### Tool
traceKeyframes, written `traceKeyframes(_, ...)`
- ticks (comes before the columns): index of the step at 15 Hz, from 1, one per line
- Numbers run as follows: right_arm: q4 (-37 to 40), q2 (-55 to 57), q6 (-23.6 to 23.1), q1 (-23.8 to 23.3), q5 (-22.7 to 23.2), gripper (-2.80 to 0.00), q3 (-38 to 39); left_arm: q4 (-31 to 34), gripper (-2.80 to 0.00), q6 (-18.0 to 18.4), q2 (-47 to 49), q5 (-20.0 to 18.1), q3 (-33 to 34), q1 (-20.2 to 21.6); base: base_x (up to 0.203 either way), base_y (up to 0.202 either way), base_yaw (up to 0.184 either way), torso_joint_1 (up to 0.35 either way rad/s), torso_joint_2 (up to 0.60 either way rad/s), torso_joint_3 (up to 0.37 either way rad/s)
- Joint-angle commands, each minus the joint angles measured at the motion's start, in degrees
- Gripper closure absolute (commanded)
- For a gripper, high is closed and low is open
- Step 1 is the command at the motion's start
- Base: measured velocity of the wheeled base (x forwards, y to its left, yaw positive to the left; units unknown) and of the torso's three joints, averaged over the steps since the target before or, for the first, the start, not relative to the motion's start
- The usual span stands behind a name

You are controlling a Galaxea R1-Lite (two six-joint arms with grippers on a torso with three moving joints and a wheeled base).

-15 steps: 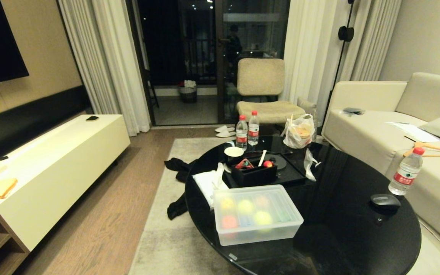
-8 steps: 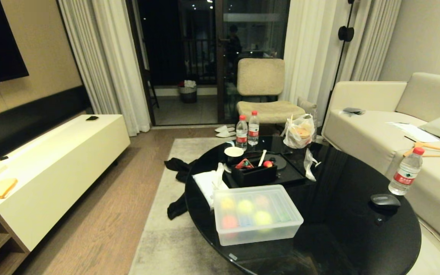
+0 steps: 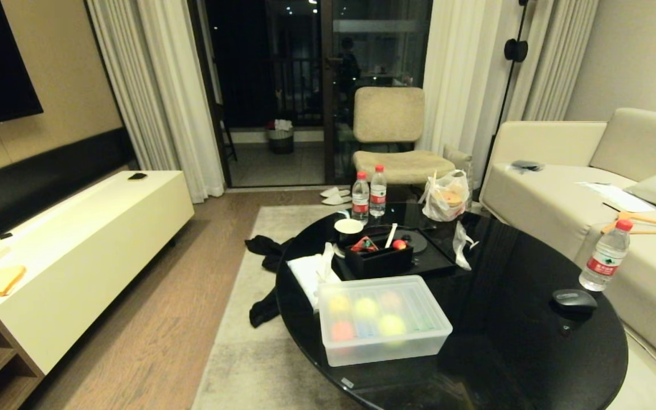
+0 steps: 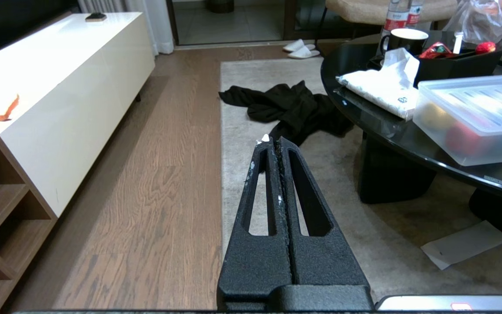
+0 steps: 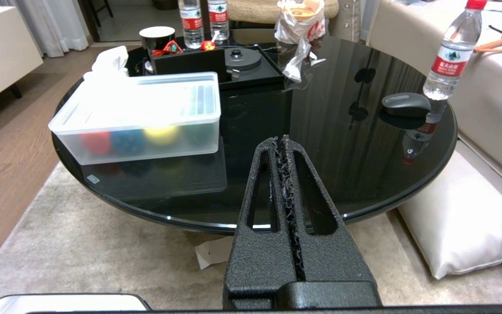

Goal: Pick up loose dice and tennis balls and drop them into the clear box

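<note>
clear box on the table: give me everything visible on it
The clear box is a rectangular bin of frosted translucent plastic with a ribbed matching lid seated on top, so it is closed. It sits flat and upright near the front-left edge of the round black glass table, which mirrors it. Blurred yellow-green, red, blue and green shapes show through its walls. A white tissue pack lies at its far-left corner. Neither gripper touches it.

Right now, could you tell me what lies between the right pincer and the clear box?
Only bare black tabletop and its near rim, as the right wrist view shows. The shut right pincer is short of the table; the clear box sits lidded.
</note>
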Motion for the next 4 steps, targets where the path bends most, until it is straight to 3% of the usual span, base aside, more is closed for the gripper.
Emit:
traceKeyframes(1,0.0,0.1,0.2,0.0,0.0,0.00,0.0,0.0,0.00,0.0,0.0,0.0,0.2,0.0,0.000,0.000,0.000,0.000,0.00,0.000)
traceKeyframes(4,0.0,0.1,-0.1,0.0,0.1,0.00,0.0,0.0,0.00,0.0,0.0,0.0,0.2,0.0,0.000,0.000,0.000,0.000,0.00,0.000)
